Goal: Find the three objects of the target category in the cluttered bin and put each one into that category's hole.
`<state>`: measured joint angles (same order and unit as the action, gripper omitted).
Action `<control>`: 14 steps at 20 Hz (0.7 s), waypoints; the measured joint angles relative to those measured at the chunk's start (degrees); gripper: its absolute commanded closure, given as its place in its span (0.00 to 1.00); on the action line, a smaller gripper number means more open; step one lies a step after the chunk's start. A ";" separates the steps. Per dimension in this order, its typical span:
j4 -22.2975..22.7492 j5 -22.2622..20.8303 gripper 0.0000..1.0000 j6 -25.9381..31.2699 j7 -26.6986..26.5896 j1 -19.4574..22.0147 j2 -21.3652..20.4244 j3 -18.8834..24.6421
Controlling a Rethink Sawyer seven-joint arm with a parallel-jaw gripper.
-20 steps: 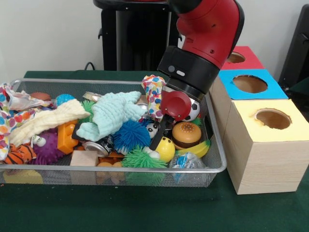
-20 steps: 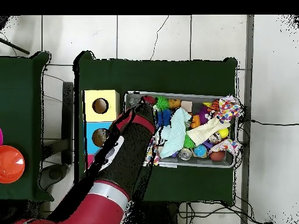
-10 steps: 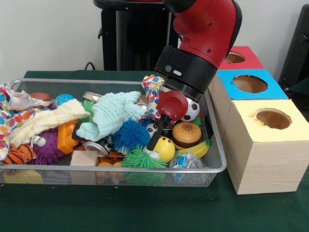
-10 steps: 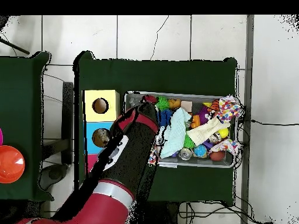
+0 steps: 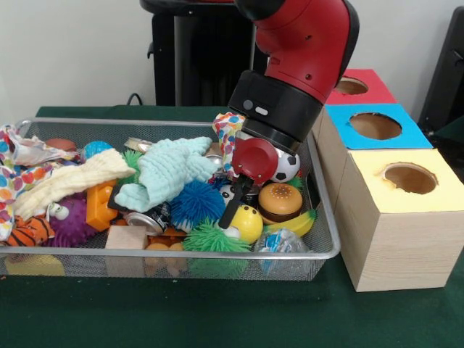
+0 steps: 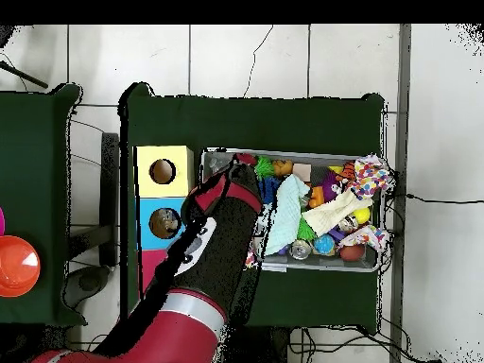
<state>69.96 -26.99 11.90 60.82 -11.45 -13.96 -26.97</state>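
front view shows claw [image 5: 230, 212] in bin [image 5: 325, 239]; overhead arm [image 6: 213, 248] hides it

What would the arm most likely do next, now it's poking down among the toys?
Probably ease a little lower: the pincer hangs just above the yellow toy, between the blue spiky ball and the toy burger, apparently holding nothing yet.

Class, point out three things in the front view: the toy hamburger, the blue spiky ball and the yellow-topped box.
toy hamburger [image 5: 280, 201], front view, on its bun top.
blue spiky ball [image 5: 196, 202], front view, on its middle.
yellow-topped box [image 5: 424, 194], front view, on the yellow top beside the hole.
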 measured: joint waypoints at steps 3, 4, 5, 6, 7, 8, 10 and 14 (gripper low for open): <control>0.00 0.00 1.00 0.00 0.00 -0.42 0.00 0.00; 0.00 0.00 1.00 0.00 0.00 -0.58 0.00 0.00; 0.00 0.01 1.00 0.00 0.00 -0.80 0.00 0.01; 0.00 0.01 1.00 0.00 0.00 -0.97 0.00 0.00; 0.00 0.01 1.00 0.00 0.00 -1.13 0.00 0.00; 0.00 0.01 1.00 0.00 0.00 -1.29 0.00 0.01; 0.00 0.01 1.00 0.00 0.00 -1.57 0.00 0.01; 0.00 0.10 1.00 0.00 0.00 -1.94 0.00 0.02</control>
<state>69.96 -26.90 11.90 60.82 -13.39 -13.97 -26.95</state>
